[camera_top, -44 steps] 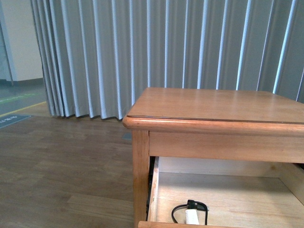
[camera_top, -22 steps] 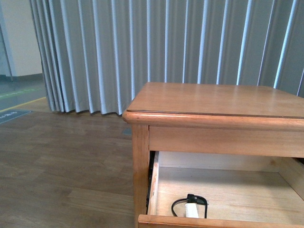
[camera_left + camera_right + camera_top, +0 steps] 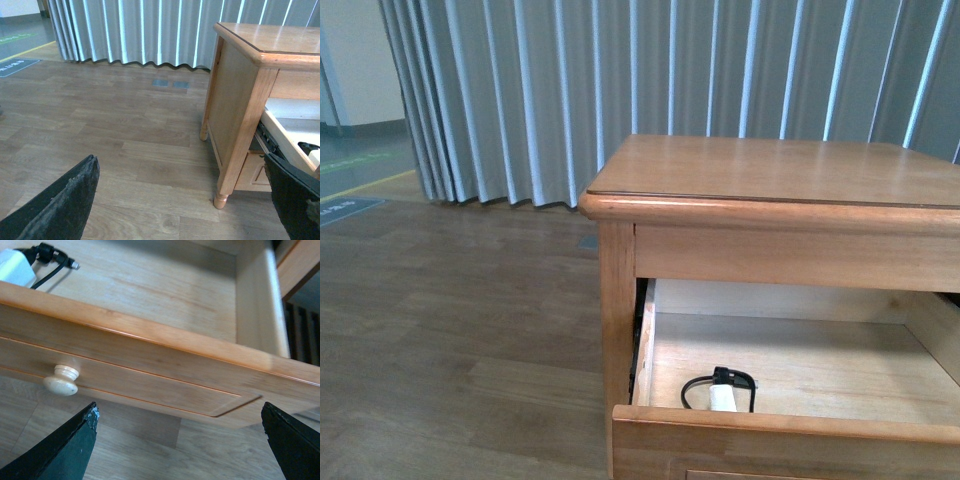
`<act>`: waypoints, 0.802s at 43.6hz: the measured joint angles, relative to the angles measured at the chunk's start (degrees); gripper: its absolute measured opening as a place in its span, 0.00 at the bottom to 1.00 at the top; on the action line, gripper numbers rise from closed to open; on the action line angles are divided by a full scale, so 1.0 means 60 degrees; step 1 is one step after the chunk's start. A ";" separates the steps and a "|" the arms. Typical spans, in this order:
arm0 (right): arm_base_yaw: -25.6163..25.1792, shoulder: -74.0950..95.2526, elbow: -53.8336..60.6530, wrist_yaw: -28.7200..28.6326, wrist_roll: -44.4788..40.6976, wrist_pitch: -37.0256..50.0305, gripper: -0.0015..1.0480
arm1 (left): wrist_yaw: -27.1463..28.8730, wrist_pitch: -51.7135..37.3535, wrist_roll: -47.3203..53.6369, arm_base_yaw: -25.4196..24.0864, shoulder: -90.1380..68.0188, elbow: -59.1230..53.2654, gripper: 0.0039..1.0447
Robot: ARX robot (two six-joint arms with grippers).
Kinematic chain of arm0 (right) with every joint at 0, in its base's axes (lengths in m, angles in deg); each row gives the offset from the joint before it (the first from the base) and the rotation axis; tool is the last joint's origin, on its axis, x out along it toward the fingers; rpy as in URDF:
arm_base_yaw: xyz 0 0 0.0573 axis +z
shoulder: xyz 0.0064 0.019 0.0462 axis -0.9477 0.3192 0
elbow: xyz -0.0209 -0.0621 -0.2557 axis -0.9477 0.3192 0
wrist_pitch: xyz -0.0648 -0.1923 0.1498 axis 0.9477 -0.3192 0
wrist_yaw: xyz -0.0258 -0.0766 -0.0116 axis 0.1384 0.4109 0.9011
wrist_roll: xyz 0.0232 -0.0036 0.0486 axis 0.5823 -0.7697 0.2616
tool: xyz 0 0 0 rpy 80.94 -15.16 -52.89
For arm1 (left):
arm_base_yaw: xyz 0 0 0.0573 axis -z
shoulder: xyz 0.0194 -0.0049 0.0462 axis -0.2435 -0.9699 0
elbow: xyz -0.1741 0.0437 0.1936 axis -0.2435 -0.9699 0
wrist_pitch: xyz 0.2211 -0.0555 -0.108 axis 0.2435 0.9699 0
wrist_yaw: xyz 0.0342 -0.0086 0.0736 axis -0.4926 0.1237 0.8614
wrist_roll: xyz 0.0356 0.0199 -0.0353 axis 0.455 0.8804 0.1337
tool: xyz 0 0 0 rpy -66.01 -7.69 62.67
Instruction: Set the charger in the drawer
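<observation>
Open drawer [image 3: 790, 425], charger [image 3: 722, 397] inside, apparently lying near its front wall, left pincer [image 3: 180, 165] and right pincer [image 3: 178, 410] spread, empty

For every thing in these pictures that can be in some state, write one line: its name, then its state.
drawer: open
charger: lying inside the drawer, near its front, black cable looped beside it
left gripper: open, holding nothing
right gripper: open, holding nothing, in front of the drawer
knob: not gripped
curtain: drawn shut
</observation>
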 joint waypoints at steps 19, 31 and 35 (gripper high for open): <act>0.0637 0.4717 -0.2306 -0.0007 0.0415 0.2612 0.92 | 0.0000 0.0000 0.0007 0.0000 0.0000 0.0000 0.94; 0.1191 0.7216 -0.4725 0.0455 0.0408 0.3847 0.92 | 0.0000 0.0000 0.0007 0.0000 0.0000 0.0000 0.94; 0.1264 0.7832 -0.5366 0.0550 0.0419 0.3989 0.92 | 0.0000 0.0000 0.0007 0.0000 0.0000 0.0000 0.94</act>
